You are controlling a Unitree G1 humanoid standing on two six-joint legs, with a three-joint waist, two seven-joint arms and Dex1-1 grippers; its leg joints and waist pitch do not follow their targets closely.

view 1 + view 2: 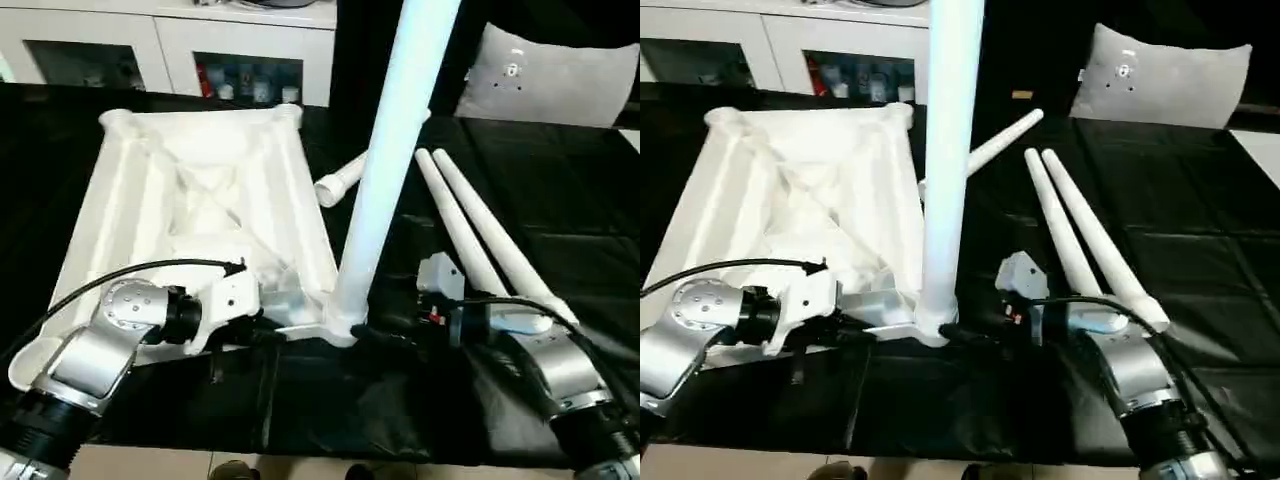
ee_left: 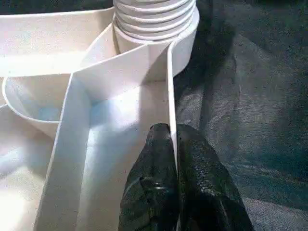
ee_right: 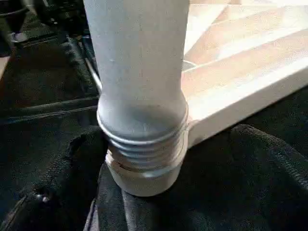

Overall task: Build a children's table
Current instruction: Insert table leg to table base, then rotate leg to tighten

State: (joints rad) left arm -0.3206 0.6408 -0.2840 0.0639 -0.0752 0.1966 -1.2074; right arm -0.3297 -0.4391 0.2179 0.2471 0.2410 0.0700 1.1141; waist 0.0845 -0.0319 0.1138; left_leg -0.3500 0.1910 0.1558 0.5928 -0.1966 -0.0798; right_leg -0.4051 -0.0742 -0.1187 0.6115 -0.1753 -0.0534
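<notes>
Your worktop (image 1: 560, 200) is draped in black cloth, with a white cabinet (image 1: 170, 40) with glazed doors behind it and a grey cushion (image 1: 545, 75) at the far right.

Item: the table top (image 1: 200, 200), white, lies upside down on the cloth toward your left, ribbed underside up, round sockets at its corners.

Item: one leg (image 1: 385, 170) stands upright in the near right corner socket (image 3: 144, 168). From your right wrist you see its threaded end still showing above the socket rim.

Item: two legs (image 1: 480, 235) lie side by side on the cloth to the right of the top, a narrow gap between them. A fourth leg (image 1: 1002, 140) lies beyond the upright one, angled away.

Left end effector (image 2: 173, 178): fingers pressed together, pinching the thin side wall of the table top just beside the occupied socket.

Right end effector (image 3: 139, 211): jaws spread wide, one finger (image 3: 57, 183) on either side of the socket, gripping nothing.
</notes>
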